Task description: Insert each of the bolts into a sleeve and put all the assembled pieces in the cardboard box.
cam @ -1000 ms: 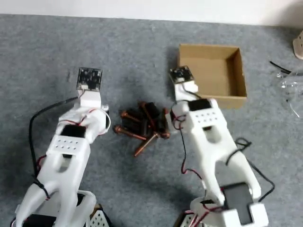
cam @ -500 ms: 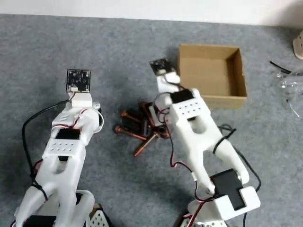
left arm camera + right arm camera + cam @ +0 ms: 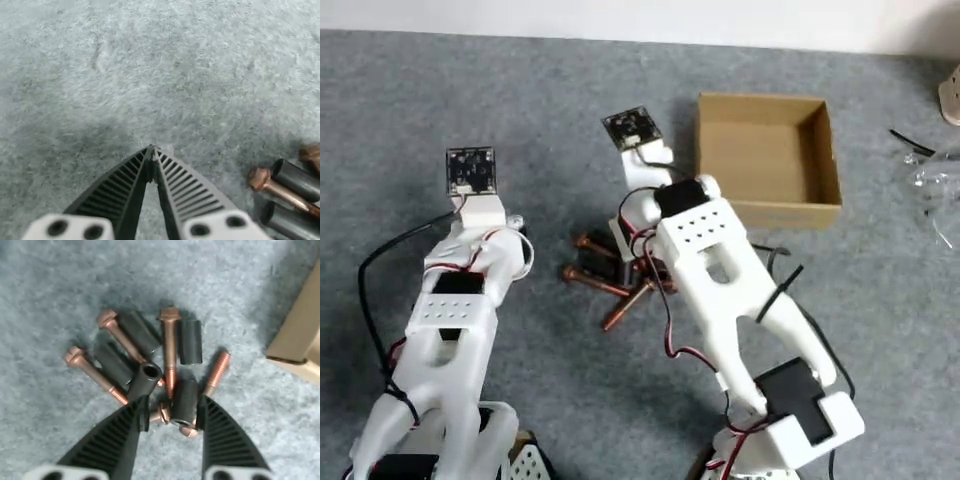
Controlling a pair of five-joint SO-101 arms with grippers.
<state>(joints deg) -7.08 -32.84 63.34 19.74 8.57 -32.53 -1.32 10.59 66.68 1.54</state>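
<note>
Between the spread fingers [image 3: 131,422] of the right gripper [image 3: 171,412] lies one black sleeve [image 3: 185,399], with a copper bolt head [image 3: 160,415] just beside it. The jaws stand apart and grasp nothing, and whether either finger touches the sleeve cannot be told. Just beyond the fingertips a second sleeve [image 3: 145,379] is tilted with its open bore showing.

Farther out, the right wrist view shows three more sleeves lying flat, which makes five sleeves in all. Among them are four more bolts: three with their heads pointing away from the gripper, and one [image 3: 218,369] with its threaded end showing. That makes five bolts as far as can be counted, since two are partly hidden by the sleeve and fingers. No bolt sits inside a sleeve.

A corner of the cardboard box [image 3: 300,335] stands near the heap. In the high view the pile [image 3: 610,285] lies between the two arms, with the one cardboard box [image 3: 775,212] just beyond the right arm's wrist.

Well apart from the heap, the left gripper [image 3: 151,150] is clenched, its tips meeting over bare grey carpet [image 3: 150,60] and holding nothing. Two bolt heads and two sleeves lie off to its side.
</note>
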